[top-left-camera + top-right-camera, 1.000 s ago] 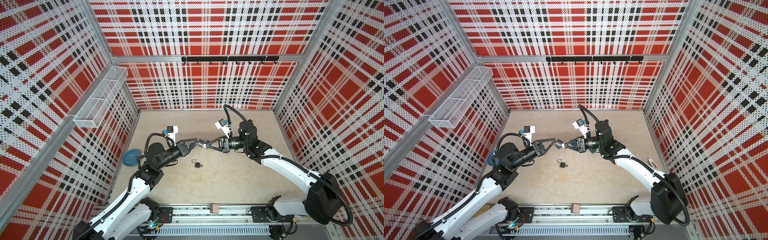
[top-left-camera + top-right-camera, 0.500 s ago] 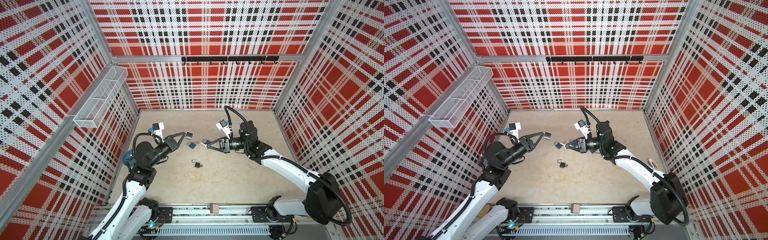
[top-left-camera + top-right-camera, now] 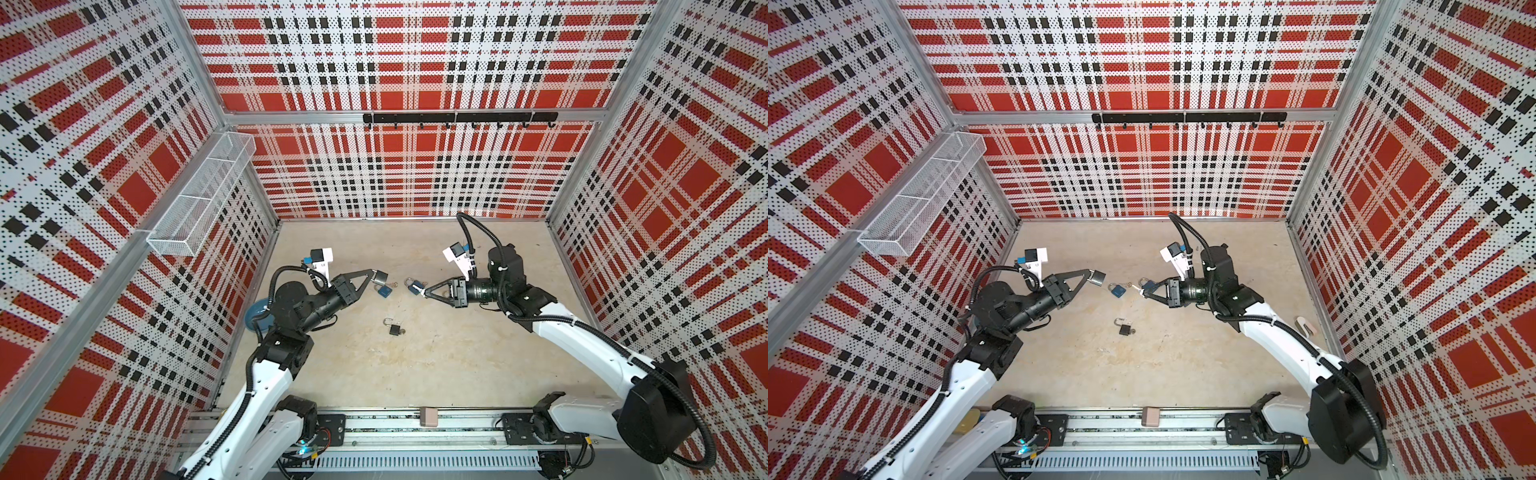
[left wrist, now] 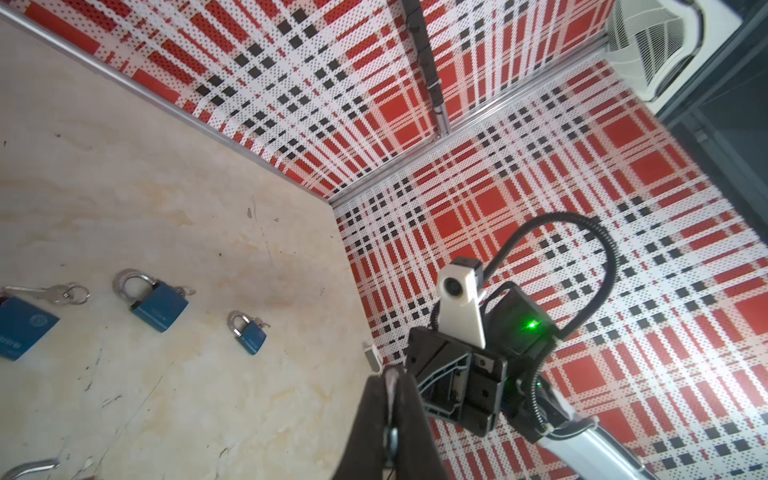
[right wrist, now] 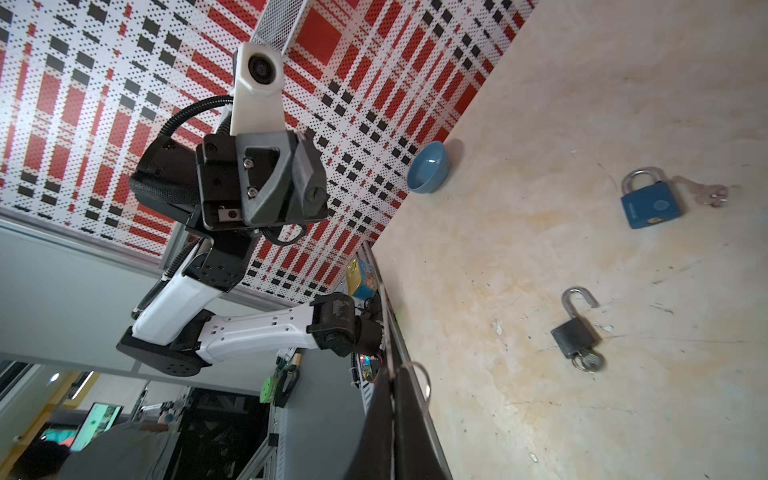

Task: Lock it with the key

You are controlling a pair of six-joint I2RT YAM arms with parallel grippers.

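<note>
Left end effector (image 3: 374,274) pinches grey padlock (image 3: 380,277); right end effector (image 3: 424,292) pinches key ring (image 5: 429,384); blue padlock (image 3: 385,291) between them.

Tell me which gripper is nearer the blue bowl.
Left. In a top view the left gripper, shut on a grey padlock, is to the right of the bowl; the right gripper sits even farther right, past the middle.

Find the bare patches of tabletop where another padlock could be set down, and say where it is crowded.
Bare: the wide strip between the black padlock and the front rail, and the stretch along the back wall. Crowded: the middle, where blue padlocks lie between the left gripper and right gripper.
</note>
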